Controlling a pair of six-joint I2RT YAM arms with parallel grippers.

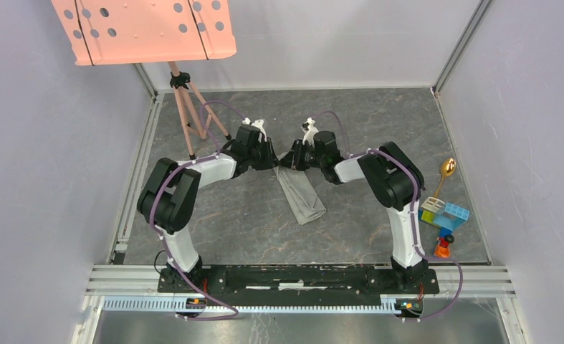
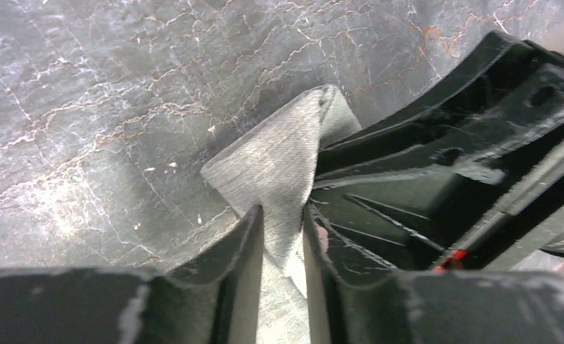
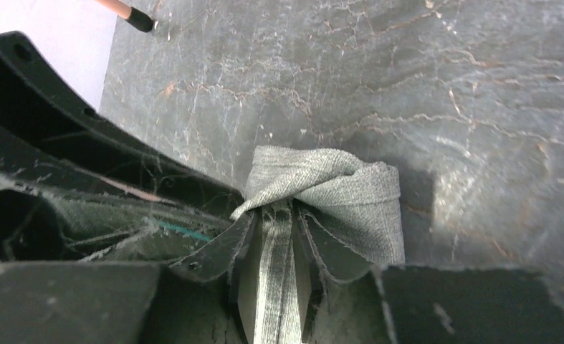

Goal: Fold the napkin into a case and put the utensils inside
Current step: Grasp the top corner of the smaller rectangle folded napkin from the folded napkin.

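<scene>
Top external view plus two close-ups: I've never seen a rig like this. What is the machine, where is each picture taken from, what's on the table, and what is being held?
The machine is two robot arms bolted at the table's near edge. The wide picture looks down from above and behind them. The two close-ups come from cameras on the wrists, so each shows its own black fingers.

On the dark marbled table lies the grey napkin, bunched into a narrow strip. The left gripper and the right gripper meet at its far end, each with cloth between its fingers. I cannot tell how tightly they pinch.

Near the right edge lie a gold-bowled spoon and some toy blocks. No fork shows. A pink perforated panel on a tripod stands at the back.
</scene>
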